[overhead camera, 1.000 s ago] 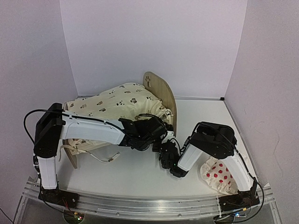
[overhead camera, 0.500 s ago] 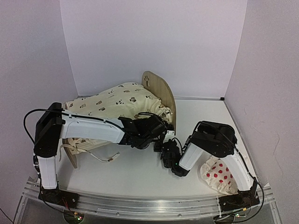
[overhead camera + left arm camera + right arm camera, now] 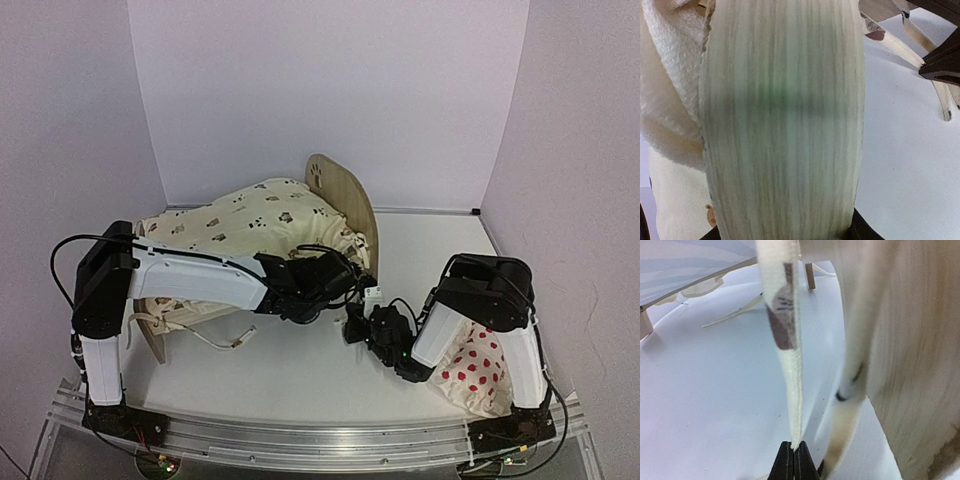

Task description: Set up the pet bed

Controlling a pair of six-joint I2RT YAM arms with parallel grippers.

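The pet bed stands at the back left, its rounded plywood end board [image 3: 345, 200] with a paw cutout upright. The cream animal-print cushion [image 3: 245, 225] lies heaped on it. My left gripper [image 3: 340, 280] is at the bed's right end; in the left wrist view the plywood board [image 3: 782, 120] fills the frame and sits between the jaws. My right gripper [image 3: 357, 325] is shut on the tip of a cream cushion tie strap [image 3: 790, 365], which hangs taut above the jaws [image 3: 793, 447]. The striped base [image 3: 690, 260] shows at the upper left.
The red-dotted white pillow [image 3: 475, 370] lies at the front right under my right arm. A loose tie strap [image 3: 225, 340] trails on the white table [image 3: 300, 390] by the bed's near leg [image 3: 152, 340]. White walls close in the back and sides.
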